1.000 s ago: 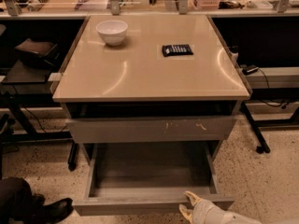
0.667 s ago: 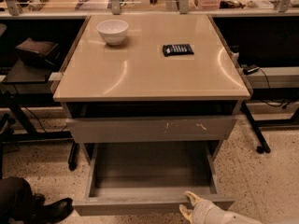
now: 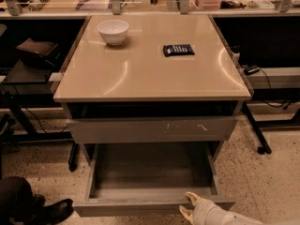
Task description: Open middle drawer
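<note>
**Middle drawer is pulled way out, gripper sitting at its front lip**

Starting on the far left, there's what looks like a dark shoe (image 3: 52, 210) on the floor, out past the counter's front-left corner.

Up on the counter (image 3: 150, 81), a white bowl (image 3: 113, 31) sits near the back-left corner. A small black thing with white marks lies flat right of centre toward the back edge, well apart from the bowl.

Under the counter's front edge there's a dark open slot. Below that is a tall grey drawer front with white scuffs (image 3: 117, 130), pushed in, with the scuffs toward its right half.

The middle drawer (image 3: 136, 208) hangs below that, slid out well past the counter's front edge. You can look straight down into its grey tray, and I can't see anything lying in it. Its plain front panel runs across the bottom of the shot.

The gripper (image 3: 187, 205) comes in from the lower right, below the counter's front edge and a bit right of centre, right at the drawer's front panel. The fingers (image 3: 191, 198) are spread apart in a V. The upper one is up at the panel's top edge and the lower one is out in front of the panel's face, so the lip sits between them. They look like they're touching it, but they're not actually squeezing.
</note>
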Available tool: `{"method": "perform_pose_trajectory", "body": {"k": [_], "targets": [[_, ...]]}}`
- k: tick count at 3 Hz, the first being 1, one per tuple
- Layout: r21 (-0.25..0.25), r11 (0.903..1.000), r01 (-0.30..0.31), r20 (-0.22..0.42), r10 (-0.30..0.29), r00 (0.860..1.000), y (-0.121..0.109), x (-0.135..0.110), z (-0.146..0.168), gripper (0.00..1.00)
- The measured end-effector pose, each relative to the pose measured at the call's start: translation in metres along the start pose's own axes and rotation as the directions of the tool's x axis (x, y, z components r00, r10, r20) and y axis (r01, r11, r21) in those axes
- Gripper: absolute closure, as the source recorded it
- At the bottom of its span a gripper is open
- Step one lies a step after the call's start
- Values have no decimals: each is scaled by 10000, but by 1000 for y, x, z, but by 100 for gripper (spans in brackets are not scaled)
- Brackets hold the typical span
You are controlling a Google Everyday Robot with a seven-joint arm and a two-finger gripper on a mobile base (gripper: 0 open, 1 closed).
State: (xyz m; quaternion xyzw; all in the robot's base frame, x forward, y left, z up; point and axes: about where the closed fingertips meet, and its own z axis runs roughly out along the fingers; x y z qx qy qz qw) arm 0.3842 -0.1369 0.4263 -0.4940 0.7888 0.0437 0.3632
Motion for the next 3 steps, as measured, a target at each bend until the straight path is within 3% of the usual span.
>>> {"method": "perform_pose_trajectory", "body": {"k": [1,2,3], "targets": [[0,10000,0,0,0,10000,0,0,0,11],[-1,10000,0,1,0,10000,0,0,0,0],[-1,10000,0,1,0,10000,0,0,0,0]]}}
